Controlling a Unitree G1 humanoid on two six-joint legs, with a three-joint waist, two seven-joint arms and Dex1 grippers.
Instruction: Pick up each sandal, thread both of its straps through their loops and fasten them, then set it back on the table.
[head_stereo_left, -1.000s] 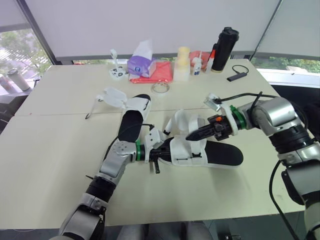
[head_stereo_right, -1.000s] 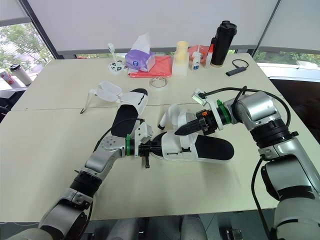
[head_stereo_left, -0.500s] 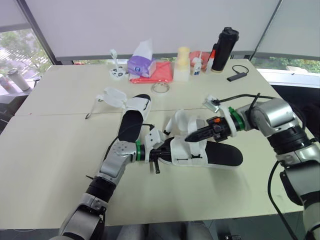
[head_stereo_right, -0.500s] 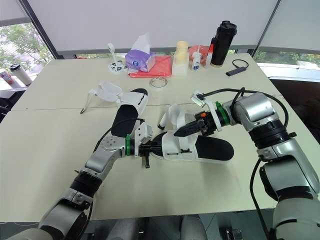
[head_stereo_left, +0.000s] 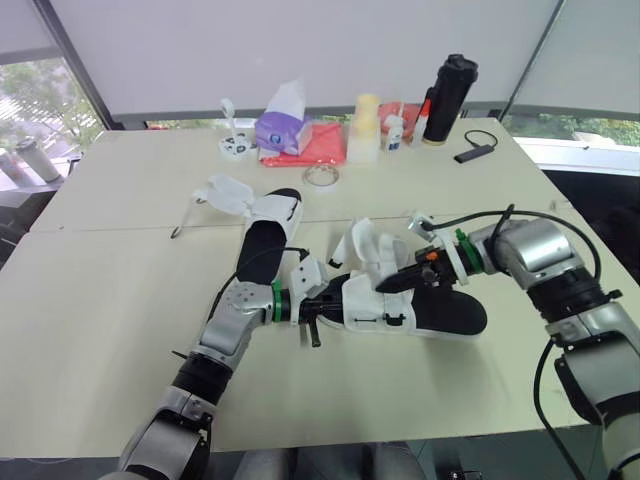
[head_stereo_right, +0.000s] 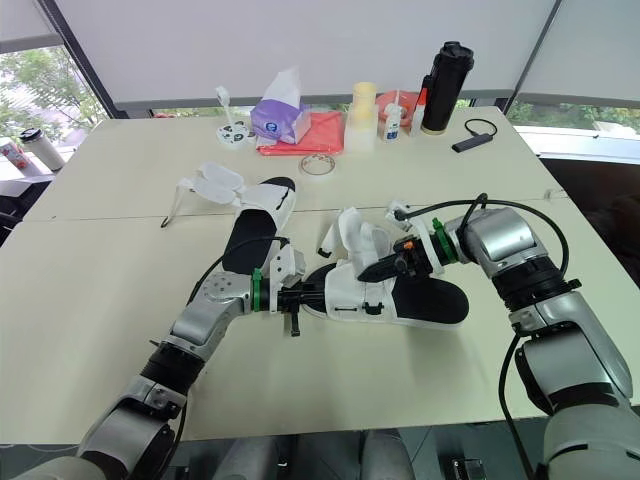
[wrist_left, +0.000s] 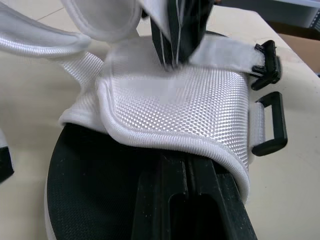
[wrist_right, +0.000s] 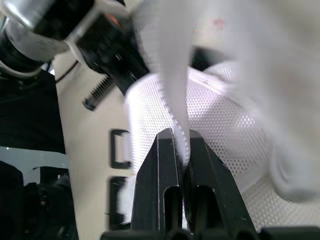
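Since the strap (wrist_right: 172, 75) looks limp and the sandal (head_stereo_left: 440, 312) light but stiff-soled, the right pincer (head_stereo_left: 385, 286) nips the strap while the left pincer (head_stereo_left: 325, 308) clamps the sole's end.

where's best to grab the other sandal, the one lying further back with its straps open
Pinch the far sandal by the bare near end of its black sole, coming in low from the near side. Its open straps splay out at the far end, so a grip at the near end probably leaves them free for threading.
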